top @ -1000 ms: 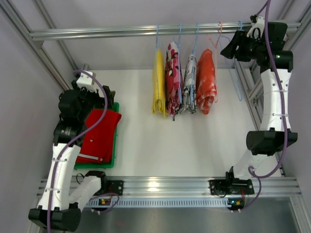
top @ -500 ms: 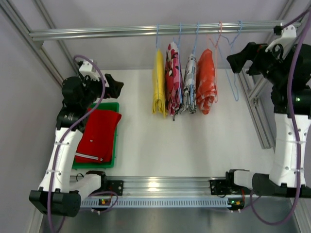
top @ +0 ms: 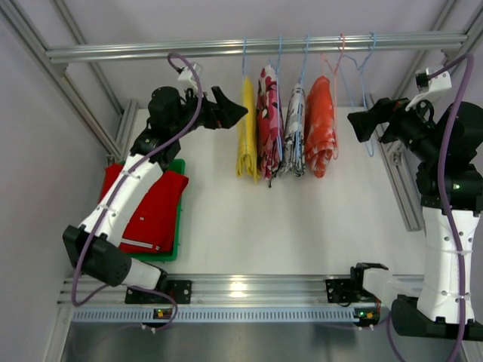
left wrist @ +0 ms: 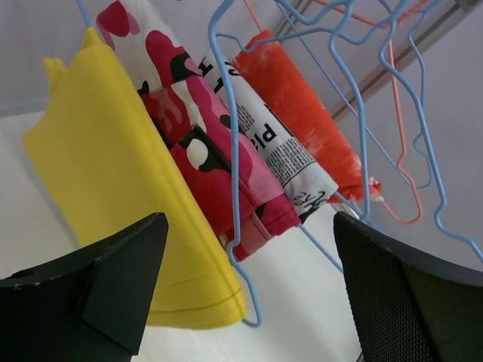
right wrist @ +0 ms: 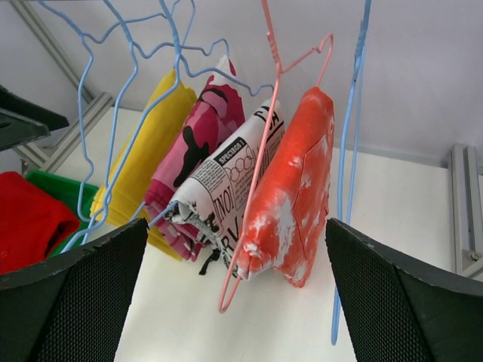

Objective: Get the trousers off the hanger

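The yellow trousers (top: 247, 128) hung folded over a blue hanger (top: 244, 56) at the left end of the row on the rail (top: 151, 51), next to a pink camouflage garment (top: 268, 121). The red trousers (top: 155, 215) lay on the green tray (top: 179, 234) at the left side of the counter (top: 249, 226). The left arm (top: 124, 196) held its jaws spread wide and empty just left of the yellow trousers, and the right arm (top: 445, 234) held its jaws spread and empty too, near a bare blue hanger (right wrist: 349, 173) beyond the orange garment (top: 321, 136).
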### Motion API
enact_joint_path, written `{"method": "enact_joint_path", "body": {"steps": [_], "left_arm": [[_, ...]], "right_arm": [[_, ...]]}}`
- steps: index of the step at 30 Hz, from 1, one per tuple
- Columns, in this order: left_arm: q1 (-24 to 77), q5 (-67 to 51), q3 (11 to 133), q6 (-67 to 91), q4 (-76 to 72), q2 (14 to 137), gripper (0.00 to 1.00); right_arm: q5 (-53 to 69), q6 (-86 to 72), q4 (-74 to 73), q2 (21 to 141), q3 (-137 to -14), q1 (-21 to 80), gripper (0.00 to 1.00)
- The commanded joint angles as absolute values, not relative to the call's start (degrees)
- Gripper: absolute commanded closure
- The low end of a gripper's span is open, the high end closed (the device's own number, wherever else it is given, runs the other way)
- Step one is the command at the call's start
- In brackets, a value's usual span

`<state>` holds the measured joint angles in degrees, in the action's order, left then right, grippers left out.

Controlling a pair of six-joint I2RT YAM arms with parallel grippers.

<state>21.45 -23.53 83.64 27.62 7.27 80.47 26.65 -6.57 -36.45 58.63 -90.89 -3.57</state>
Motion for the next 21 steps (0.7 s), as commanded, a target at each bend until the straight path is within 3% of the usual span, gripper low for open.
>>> {"method": "enact_joint_path", "body": {"steps": [1,14,18,21], "left_arm": [[22.84,-21.63,88.58,33.48,0.79,83.75,0.07],[24.87,-19.6,91.23,34.53,-8.08,91.49,0.31],[24.79,-19.34,92.19,34.98,-8.53,92.11,0.49],[24.87,-18.11,94.56,34.02,-5.9,92.72,0.52]], "right_arm": [[27.69,-4.83,-33.13,57.4,-90.79,-3.69,0.0],[27.77,-4.66,-33.31,57.04,-89.65,-3.69,0.01],[27.95,-5.1,-32.96,56.87,-89.12,-3.69,0.01],[28.21,-5.36,-32.78,56.69,-88.68,-3.69,0.01]]}}
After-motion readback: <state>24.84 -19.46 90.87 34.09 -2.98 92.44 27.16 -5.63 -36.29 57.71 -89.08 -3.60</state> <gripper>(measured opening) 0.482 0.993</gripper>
